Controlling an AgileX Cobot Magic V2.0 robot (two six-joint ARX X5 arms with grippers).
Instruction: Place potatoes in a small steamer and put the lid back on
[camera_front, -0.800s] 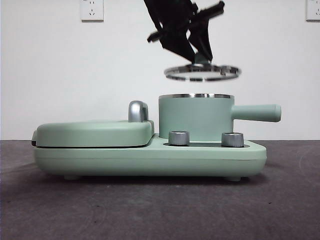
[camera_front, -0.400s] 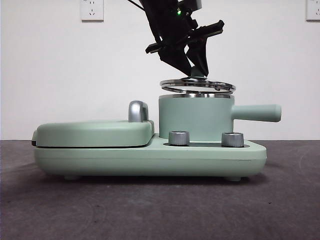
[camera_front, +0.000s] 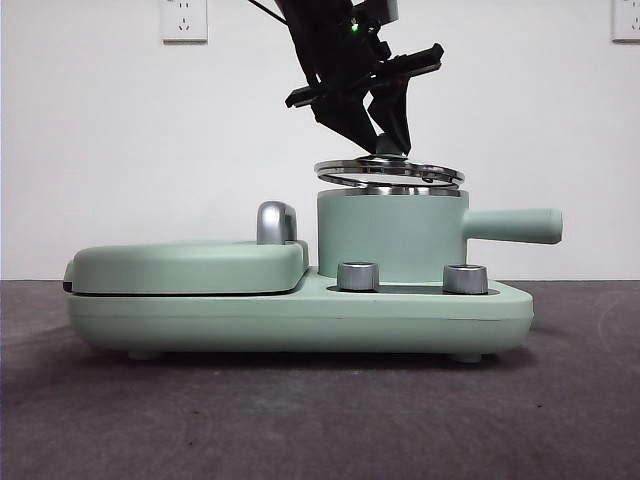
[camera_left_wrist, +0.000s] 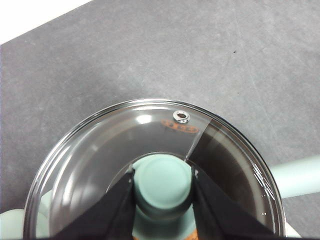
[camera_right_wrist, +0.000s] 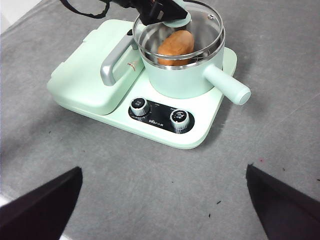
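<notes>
My left gripper (camera_front: 385, 140) is shut on the mint-green knob (camera_left_wrist: 163, 186) of the clear glass lid (camera_front: 390, 172). It holds the lid slightly tilted, just above the steel rim of the mint-green steamer pot (camera_front: 390, 235). The lid also shows in the right wrist view (camera_right_wrist: 202, 25), over the pot (camera_right_wrist: 182, 80). The orange-brown potato (camera_right_wrist: 176, 46) lies inside the pot, seen through the glass. My right gripper (camera_right_wrist: 160, 210) is open, high above the table in front of the appliance, holding nothing.
The pot stands on the right side of a mint-green appliance base (camera_front: 300, 320) with two steel dials (camera_right_wrist: 160, 114). A flat griddle cover (camera_front: 185, 265) with a chrome handle (camera_front: 275, 222) takes its left side. The pot's straight handle (camera_front: 515, 225) sticks out to the right.
My left gripper has lowered the lid from well above the pot down to just over its rim, shifting slightly left.
</notes>
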